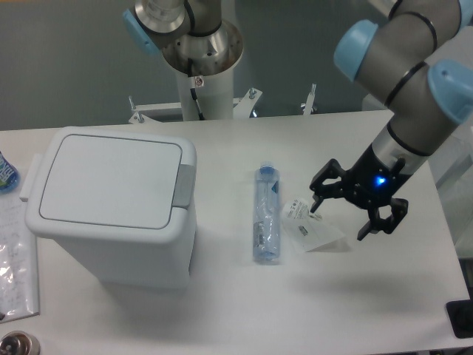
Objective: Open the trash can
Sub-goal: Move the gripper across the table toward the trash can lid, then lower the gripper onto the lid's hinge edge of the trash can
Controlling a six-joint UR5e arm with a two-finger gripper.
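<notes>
The large boxy white plastic trash can stands lid-shut at the table's left. I hold the black two-finger gripper, fingers apart and empty, well right of it, above a folded white wrapper. A clear plastic bottle, smooth and cylindrical, lies between. Risk, I judge: a low sweep toward the grey latch could scatter both.
</notes>
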